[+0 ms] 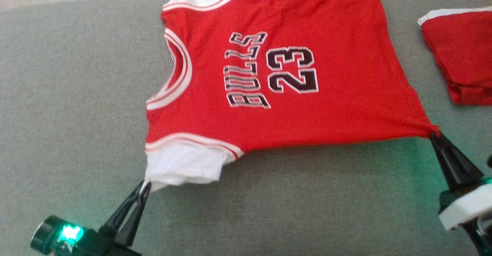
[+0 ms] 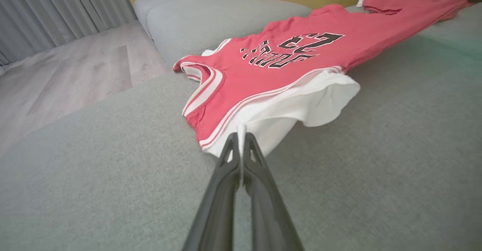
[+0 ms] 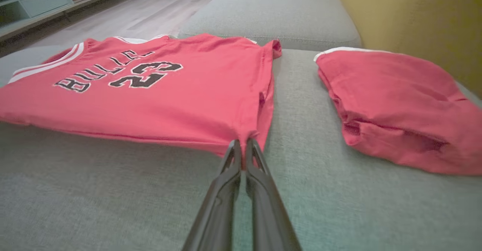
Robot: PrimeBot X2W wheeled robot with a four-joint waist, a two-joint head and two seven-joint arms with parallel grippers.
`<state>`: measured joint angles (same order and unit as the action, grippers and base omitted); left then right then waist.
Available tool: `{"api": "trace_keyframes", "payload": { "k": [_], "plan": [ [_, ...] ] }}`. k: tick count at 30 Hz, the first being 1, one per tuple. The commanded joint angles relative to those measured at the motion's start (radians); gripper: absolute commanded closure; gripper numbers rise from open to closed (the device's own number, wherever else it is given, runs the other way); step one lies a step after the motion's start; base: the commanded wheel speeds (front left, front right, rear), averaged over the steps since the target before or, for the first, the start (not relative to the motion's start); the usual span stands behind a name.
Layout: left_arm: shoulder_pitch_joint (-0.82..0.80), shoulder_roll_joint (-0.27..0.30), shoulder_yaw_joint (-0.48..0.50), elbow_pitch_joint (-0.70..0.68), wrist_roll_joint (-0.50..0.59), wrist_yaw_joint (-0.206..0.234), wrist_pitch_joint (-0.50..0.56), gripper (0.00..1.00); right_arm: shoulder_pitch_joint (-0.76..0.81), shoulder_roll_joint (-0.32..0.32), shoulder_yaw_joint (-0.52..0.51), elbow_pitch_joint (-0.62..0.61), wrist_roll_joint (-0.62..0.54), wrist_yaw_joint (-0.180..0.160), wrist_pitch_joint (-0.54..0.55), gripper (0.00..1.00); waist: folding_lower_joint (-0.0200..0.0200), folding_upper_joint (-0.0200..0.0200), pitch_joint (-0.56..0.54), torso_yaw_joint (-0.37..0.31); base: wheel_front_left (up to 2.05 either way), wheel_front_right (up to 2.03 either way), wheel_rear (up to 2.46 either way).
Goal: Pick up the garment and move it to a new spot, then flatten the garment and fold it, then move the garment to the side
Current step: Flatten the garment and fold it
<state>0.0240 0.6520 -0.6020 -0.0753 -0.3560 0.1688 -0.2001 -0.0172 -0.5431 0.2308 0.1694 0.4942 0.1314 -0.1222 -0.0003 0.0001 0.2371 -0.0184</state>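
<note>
Where it is: the red jersey (image 1: 292,75) lies front-up on the grey couch (image 1: 65,94), neck toward the robot's left and hem toward its right.
Left gripper: the left gripper (image 2: 241,138) is pinched tight on the tip of the near white sleeve (image 2: 308,100), with a sliver of white cloth showing between the fingers.
Right gripper: the right gripper (image 3: 243,145) is clamped on the near hem corner, and the red cloth puckers right where it bites.
Near edge: it runs pretty straight between the two grips, so I'd say it's under a bit of tension.
Weight: looks super light, basically nothing for these arms.
Stiffness: totally floppy. It sags and bunches wherever it isn't pulled, and the sleeve is already crumpled.
Slip: thin knit on a woven cushion probably drags a little instead of sliding freely, so quick pulls could wrinkle it.
Fragile: nah, though hard yanking on a corner might stretch the trim.
Where to grab: corners and trimmed edges, like now. Doubled seams give the fingers something to hold.
Materials: matte red knit, white sleeves with red striped bands, and black stitched-looking "BULLS 23" lettering outlined in white.
Shape: a broad rectangle with a scooped, white-banded neckline (image 1: 180,71).
Couch: coarse, flat grey fabric with some give.
Neighbour: a folded red garment (image 3: 399,104) sits off the hem end, near the jersey but not touching.
</note>
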Motion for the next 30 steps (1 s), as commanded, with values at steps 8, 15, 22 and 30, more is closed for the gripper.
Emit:
{"api": "trace_keyframes", "payload": {
  "k": [8, 15, 22, 30],
  "plan": [
    [-0.135, 0.065, 0.053, -0.070, 0.040, 0.007, 0.034, 1.00, 0.053, 0.044, -0.144, -0.198, -0.060, -0.001, 0.128, 1.00, 0.0003, -0.0001, 0.024, 0.011, 0.00, 0.00, 0.00],
    [-0.424, 0.038, 0.045, -0.009, 0.104, -0.087, 0.050, 1.00, -0.069, 0.088, -0.180, -0.204, -0.083, -0.001, 0.216, 1.00, 0.0003, -0.0001, 0.097, 0.017, 0.00, 0.00, 0.00],
    [-0.705, -0.009, 0.013, 0.160, 0.190, -0.172, 0.034, 1.00, -0.258, 0.090, -0.178, -0.124, -0.110, -0.001, 0.254, 1.00, 0.0003, -0.0001, 0.183, 0.021, 0.00, 0.00, 0.00],
    [-0.885, -0.117, -0.017, 0.385, 0.214, -0.209, -0.027, 0.00, -0.385, 0.102, -0.151, -0.010, -0.171, -0.001, 0.241, 0.07, 0.0003, -0.0001, 0.224, 0.038, 0.00, 0.00, 0.00]
  ]
}}
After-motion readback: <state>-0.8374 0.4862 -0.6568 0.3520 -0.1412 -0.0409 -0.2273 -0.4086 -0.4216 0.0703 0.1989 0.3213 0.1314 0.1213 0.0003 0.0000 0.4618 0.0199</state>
